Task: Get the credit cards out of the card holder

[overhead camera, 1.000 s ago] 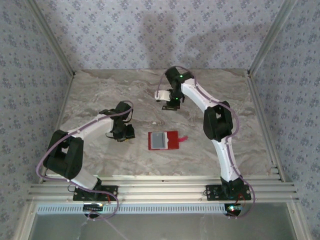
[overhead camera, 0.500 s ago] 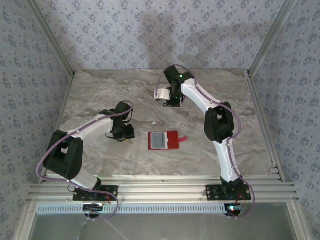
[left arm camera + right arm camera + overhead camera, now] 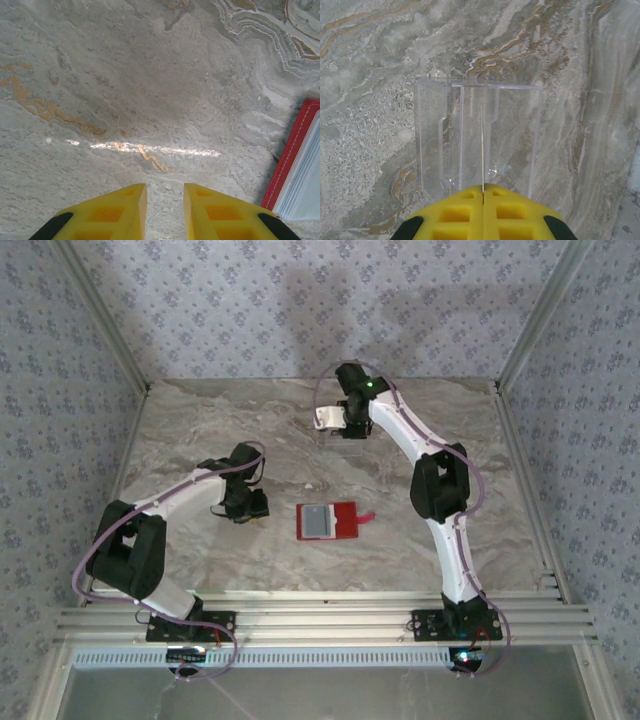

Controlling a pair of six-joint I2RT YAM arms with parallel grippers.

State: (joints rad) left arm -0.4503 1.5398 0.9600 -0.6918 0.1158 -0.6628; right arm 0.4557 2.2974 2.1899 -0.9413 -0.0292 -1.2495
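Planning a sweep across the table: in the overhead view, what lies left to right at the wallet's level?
Left gripper → red wallet → small red tab → right arm's elbow.

Looking down past the left gripper point(image 3: 165, 200), you get the two yellow fingers point(image 3: 120, 210) poking in from the bottom edge with just a narrow gap between them and nothing in it, only bare tabletop. The table point(image 3: 150, 75) is grey marble with orangey-brown veins and a bright streak of glare across the middle. Off at the right edge there's the red wallet point(image 3: 291, 156), white stitching along its border, with its pale grey pocket point(image 3: 306, 187) showing. It sits near the right finger, not touching.
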